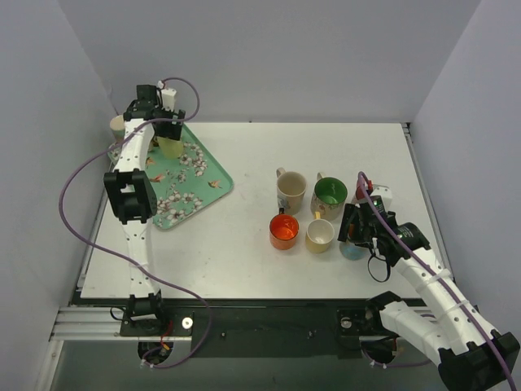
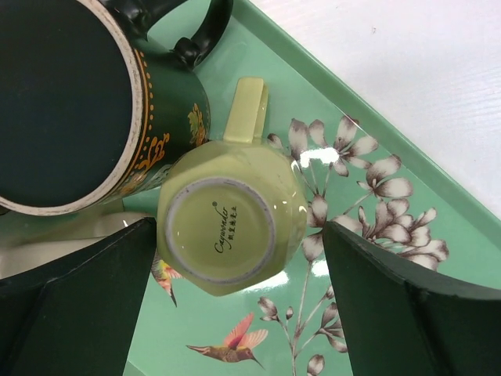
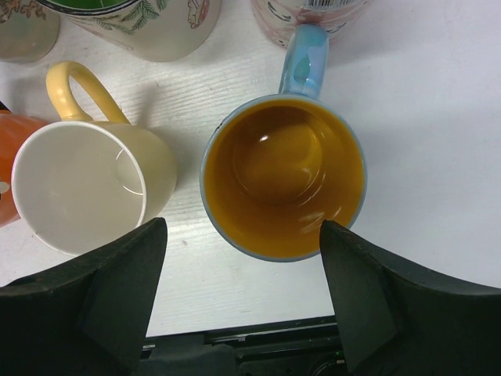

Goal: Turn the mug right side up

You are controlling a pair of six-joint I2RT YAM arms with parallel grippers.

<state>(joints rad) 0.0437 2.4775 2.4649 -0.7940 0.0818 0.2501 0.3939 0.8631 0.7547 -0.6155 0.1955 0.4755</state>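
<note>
A pale green mug (image 2: pixel 227 227) stands upside down on the green floral tray (image 2: pixel 368 258), base up, handle pointing away. It also shows in the top view (image 1: pixel 171 147). My left gripper (image 2: pixel 239 313) is open just above it, fingers on either side of the mug and not touching it. My right gripper (image 3: pixel 243 305) is open above a blue mug with an orange inside (image 3: pixel 283 176), which stands upright on the white table; this gripper also shows in the top view (image 1: pixel 358 230).
A dark green upside-down mug (image 2: pixel 70 102) stands on the tray beside the pale green one. Upright on the table: a yellow mug (image 1: pixel 319 235), an orange mug (image 1: pixel 284 231), a green-inside mug (image 1: pixel 330 195), a cream mug (image 1: pixel 291 191) and a pink mug (image 3: pixel 309 12).
</note>
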